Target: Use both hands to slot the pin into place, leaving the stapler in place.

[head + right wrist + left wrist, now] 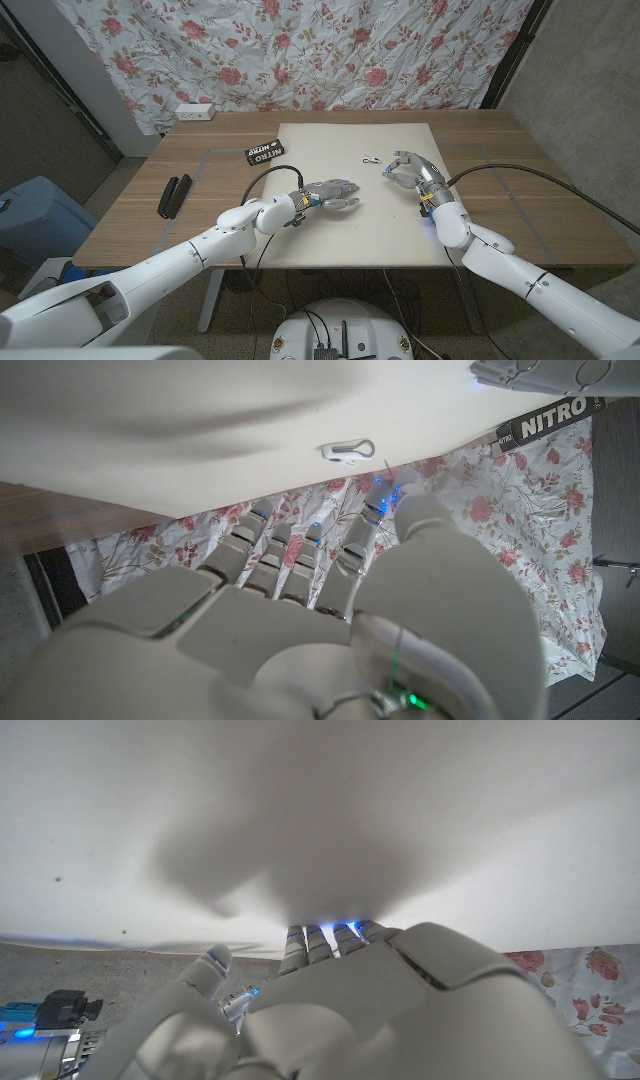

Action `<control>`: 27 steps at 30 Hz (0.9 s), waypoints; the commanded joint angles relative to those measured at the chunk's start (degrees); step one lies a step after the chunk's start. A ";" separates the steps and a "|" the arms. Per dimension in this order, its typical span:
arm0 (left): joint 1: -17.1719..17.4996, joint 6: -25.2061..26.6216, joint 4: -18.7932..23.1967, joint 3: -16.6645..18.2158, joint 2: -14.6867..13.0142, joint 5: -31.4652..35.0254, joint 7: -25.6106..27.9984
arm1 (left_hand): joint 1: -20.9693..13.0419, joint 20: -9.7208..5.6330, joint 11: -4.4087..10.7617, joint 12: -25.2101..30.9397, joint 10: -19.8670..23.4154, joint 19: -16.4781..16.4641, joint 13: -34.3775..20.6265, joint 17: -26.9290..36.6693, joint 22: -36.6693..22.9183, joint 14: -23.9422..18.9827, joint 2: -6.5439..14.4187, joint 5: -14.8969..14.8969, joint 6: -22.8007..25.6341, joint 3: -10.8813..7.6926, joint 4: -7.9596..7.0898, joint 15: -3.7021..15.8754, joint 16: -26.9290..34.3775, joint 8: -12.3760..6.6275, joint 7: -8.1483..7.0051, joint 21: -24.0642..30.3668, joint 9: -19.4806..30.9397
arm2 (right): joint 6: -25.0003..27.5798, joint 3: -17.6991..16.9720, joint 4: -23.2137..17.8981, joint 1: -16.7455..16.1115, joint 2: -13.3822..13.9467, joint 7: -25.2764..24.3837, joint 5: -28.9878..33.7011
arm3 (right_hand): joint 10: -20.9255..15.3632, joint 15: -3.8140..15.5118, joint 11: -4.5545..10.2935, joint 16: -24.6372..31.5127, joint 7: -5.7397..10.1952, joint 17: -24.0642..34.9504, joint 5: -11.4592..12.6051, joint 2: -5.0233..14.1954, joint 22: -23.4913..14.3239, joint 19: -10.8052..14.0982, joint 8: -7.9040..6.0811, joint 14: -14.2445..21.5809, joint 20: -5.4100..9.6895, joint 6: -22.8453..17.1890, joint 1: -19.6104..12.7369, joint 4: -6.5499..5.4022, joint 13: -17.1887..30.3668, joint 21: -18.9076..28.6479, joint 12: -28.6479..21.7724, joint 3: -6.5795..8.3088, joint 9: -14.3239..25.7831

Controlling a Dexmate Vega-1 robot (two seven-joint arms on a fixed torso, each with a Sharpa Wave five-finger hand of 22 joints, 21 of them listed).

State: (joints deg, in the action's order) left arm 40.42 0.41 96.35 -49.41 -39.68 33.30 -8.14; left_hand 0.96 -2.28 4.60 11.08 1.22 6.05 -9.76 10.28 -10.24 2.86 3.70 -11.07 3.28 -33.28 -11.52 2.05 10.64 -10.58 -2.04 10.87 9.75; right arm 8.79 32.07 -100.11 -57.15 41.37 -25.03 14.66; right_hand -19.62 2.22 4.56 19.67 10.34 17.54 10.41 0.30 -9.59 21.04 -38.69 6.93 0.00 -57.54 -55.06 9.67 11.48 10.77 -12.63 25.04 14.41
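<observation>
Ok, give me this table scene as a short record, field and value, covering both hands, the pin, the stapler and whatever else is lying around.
surface: white mat on a wooden table
left hand: left hand over the mat's middle, fingers apart, holding nothing
right hand: right hand near the mat's right edge, fingers curled, nothing visibly held
pin: small metal pin on the mat, just left of the right hand, untouched
stapler: black stapler on the wood, left of the mat
other: black box marked NITRO at the mat's upper left corner; white power strip at the table's back edge
</observation>
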 commanded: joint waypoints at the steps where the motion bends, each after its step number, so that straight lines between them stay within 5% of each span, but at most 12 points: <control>1: -0.02 0.10 0.31 -0.04 -0.30 0.60 -0.44 | 0.39 -6.09 0.06 0.14 0.24 0.25 -0.08 0.19 -0.11 -0.13 6.77 -0.32 0.58 0.35 -0.14 2.10 0.25 -0.03 0.05 0.37 0.13 | 1.21 1.01 0.48 0.23 -0.17 0.30 0.03 | 0.85 0.11 -0.12 -0.29 2.17 0.10 0.24 -0.30 -0.20 -0.53 -0.24 -0.69 -0.18 -3.16 -0.45 0.09 -0.07 -0.22 0.43 0.03 -0.14; 27: 0.10 0.20 0.81 0.11 -0.74 0.75 -1.70 | 0.31 -5.83 -0.14 -0.14 -0.02 0.17 -0.09 0.16 -0.09 -0.23 6.94 -0.43 0.72 1.00 -0.10 2.02 0.17 0.09 0.12 0.53 0.15 | 1.41 1.98 1.46 0.03 -0.24 -0.84 0.62 | 6.03 -2.20 0.08 -2.76 2.30 -0.34 0.15 -1.47 -0.19 -4.35 1.35 -5.46 -1.34 -5.08 -1.30 0.11 -0.34 -0.47 1.94 0.39 -1.90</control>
State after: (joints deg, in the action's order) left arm 40.33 0.51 96.90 -49.42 -40.29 34.10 -9.46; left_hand 0.96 -2.37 4.38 10.98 1.43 6.14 -9.72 10.26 -10.05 2.88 3.70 -11.07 3.59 -32.54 -11.70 2.04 10.42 -10.52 -1.73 11.12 9.75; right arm 10.40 33.72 -99.17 -57.08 41.23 -25.57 15.32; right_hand -14.02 0.09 4.68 17.07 10.06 17.11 10.40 -0.68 -9.60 16.94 -37.59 1.70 -1.44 -59.69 -56.03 9.73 11.18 10.38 -10.80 24.98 12.35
